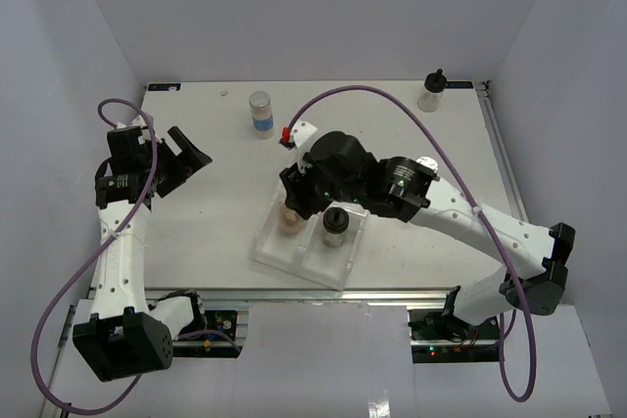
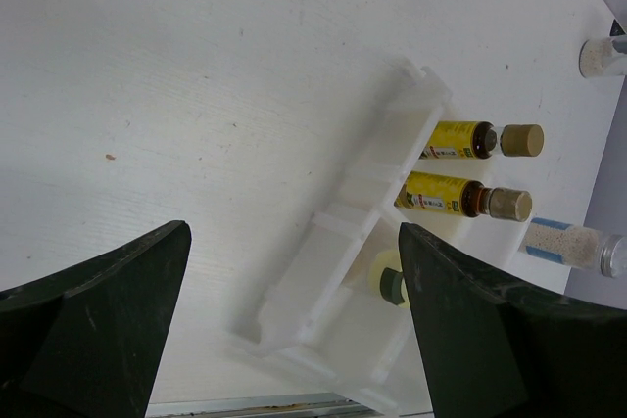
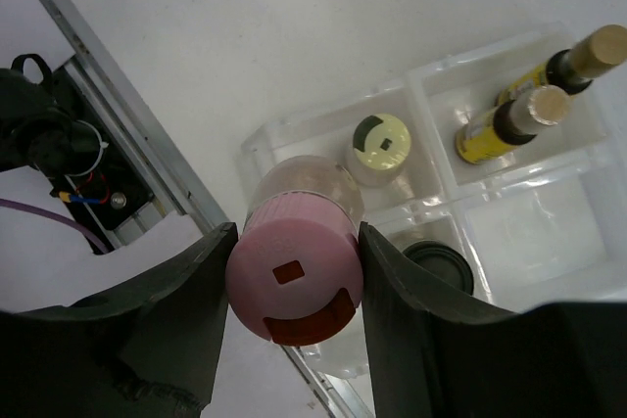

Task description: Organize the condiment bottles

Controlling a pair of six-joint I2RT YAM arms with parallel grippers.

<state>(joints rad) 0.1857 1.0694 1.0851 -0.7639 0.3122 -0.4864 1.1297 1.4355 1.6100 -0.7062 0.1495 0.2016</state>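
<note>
Gripping from both sides, the right gripper (image 3: 294, 266) has its two black jaws pressed on the beige bottle with the round pink cap (image 3: 292, 286). The bottle is tilted between the jaws, and its cap points at the wrist camera. It hangs over the clear plastic tray with little boxes (image 3: 534, 232). The beige bottle with the yellow cap (image 3: 380, 144) stands just beside it, in its own box. The pink bottle's bottom is hidden, so I cannot tell if it touches the tray floor. I think the next move is straight down, and then the jaws let go.

It is a tight spot. The jar with the black cap (image 3: 439, 266) sits in the box next door, and the two slim brown bottles with yellow labels (image 3: 519, 119) share a box farther off. A tilted bottle could bump the thin tray wall or the yellow cap.

The left gripper (image 1: 181, 159) has its jaws wide apart and holds nothing. It is over the flat white table (image 1: 196, 232), well to the left of the tray, so the right arm is much nearer. A clear jar with a silver lid and blue label (image 1: 261, 112) waits on the table behind the tray. A small clear bottle with a black top (image 1: 431, 92) stands near the far right corner.
</note>
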